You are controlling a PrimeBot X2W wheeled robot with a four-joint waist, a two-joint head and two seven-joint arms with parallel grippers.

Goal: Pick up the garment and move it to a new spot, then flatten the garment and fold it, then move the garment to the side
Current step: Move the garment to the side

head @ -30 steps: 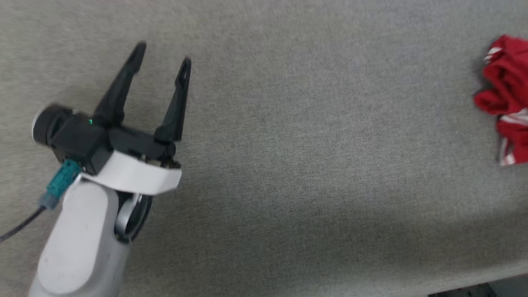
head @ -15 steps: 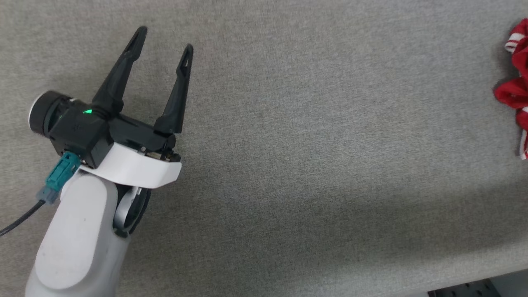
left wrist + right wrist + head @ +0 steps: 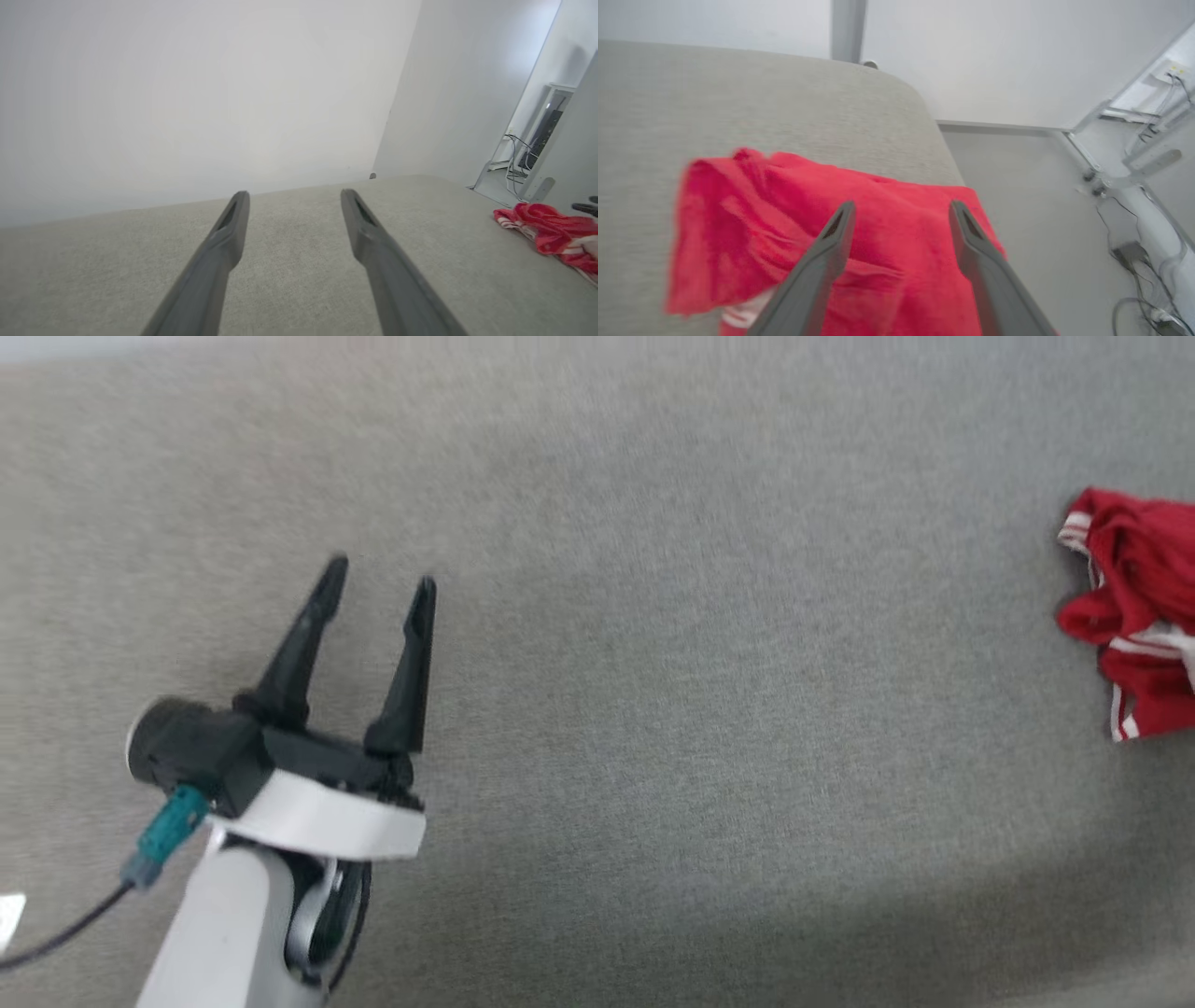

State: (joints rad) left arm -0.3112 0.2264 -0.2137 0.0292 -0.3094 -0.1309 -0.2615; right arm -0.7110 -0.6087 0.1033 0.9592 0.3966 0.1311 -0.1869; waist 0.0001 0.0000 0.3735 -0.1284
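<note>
Two grippers: we see both with fingers spread, nothing clamped in either.
left gripper [image 3: 381, 576]: lower left of our head view, fingers pointing up and away over bare grey cover; pale forearm [image 3: 233, 933] below it, teal connector [image 3: 168, 826] and dark cable [image 3: 65, 943] on its left side.
right gripper [image 3: 902, 205]: in its wrist view the fingers stand apart right over the garment [image 3: 784, 224]; we cannot tell whether the tips touch cloth.
garment: red, crumpled in a heap, white striped trim showing, lying at the right edge of the table [image 3: 700, 709] near a rounded corner, well apart from the left gripper.
table: grey woven cover, bare between left gripper and garment.
background: white wall [image 3: 187, 93] beyond the far edge; grey floor [image 3: 1041, 210] off the right side.
</note>
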